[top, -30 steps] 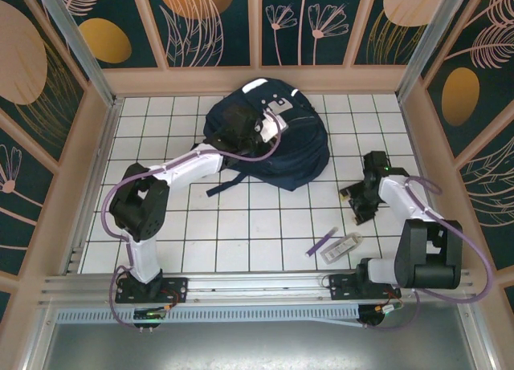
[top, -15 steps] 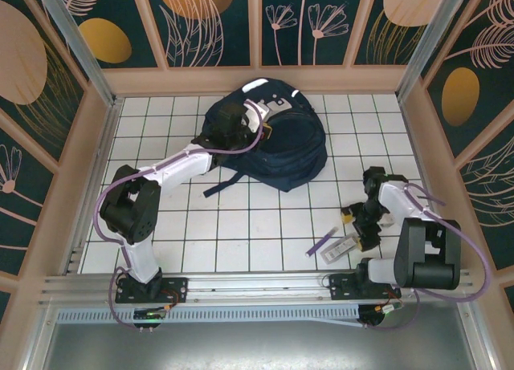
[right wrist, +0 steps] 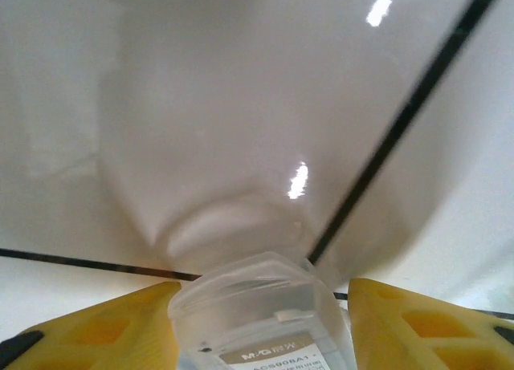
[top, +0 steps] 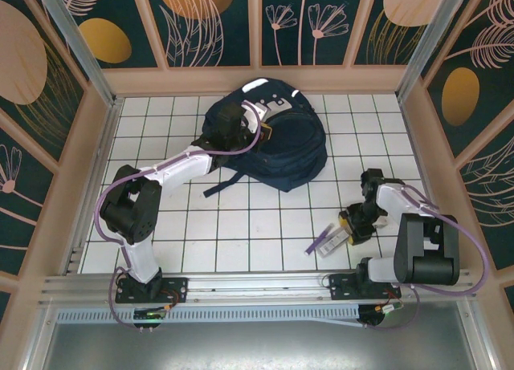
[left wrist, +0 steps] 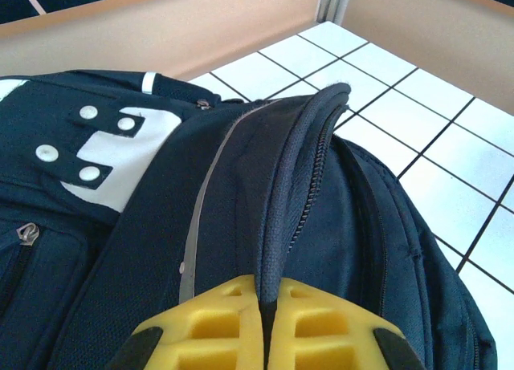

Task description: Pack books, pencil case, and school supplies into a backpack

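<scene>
Within the last second the right end effector [top: 352, 228] dropped onto the clear stationery pack [top: 332, 238] at lower right, jaws spread astride it, so a pickup looked imminent. The left end effector [top: 233, 128] pinched the backpack [top: 293, 149] rim, upper centre. White gridded surface [top: 241, 225], teal floral walls [top: 209, 25].

The far middle of the table [top: 241, 233] is taken up by the backpack [top: 293, 149], and a strap [top: 218, 185] is trailed nearward from it. The left tiles are crossed by the left arm [top: 173, 171]. Open tiles are left at near centre and far right. The near right is blocked by a pen [top: 319, 243], a pack [top: 331, 238] and the right gripper [top: 351, 225].
</scene>
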`<control>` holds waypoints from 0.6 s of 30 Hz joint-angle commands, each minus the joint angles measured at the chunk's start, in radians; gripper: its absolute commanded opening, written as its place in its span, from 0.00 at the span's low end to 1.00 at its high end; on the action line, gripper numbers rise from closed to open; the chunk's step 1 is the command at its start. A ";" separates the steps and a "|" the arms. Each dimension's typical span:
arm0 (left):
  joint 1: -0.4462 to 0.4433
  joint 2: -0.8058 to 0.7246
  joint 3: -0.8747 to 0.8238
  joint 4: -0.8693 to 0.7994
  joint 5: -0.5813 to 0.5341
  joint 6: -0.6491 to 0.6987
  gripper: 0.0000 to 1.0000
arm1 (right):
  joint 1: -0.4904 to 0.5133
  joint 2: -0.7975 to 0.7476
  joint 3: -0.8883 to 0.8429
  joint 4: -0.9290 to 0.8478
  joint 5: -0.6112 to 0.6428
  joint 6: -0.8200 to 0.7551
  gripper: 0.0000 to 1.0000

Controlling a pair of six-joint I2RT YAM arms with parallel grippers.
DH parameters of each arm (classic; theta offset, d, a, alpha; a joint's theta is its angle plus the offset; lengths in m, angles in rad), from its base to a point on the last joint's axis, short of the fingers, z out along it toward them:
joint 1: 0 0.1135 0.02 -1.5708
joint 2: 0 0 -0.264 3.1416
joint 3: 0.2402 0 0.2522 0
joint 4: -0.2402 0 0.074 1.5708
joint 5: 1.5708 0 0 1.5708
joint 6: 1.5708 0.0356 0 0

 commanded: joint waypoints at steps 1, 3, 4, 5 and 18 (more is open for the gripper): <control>0.001 -0.041 -0.008 0.053 0.011 -0.013 0.00 | 0.007 -0.006 0.041 0.050 -0.004 0.035 0.53; 0.001 -0.046 -0.023 0.056 0.006 -0.014 0.00 | 0.007 0.001 0.060 0.053 0.018 0.026 0.53; 0.001 -0.047 -0.029 0.057 0.004 -0.015 0.00 | 0.003 0.006 0.072 0.052 0.036 0.022 0.53; 0.001 -0.048 -0.032 0.058 0.004 -0.018 0.00 | -0.003 0.011 0.080 0.053 0.052 0.017 0.53; 0.002 -0.050 -0.047 0.023 0.030 0.028 0.00 | -0.117 0.168 0.166 0.157 0.067 -0.123 0.72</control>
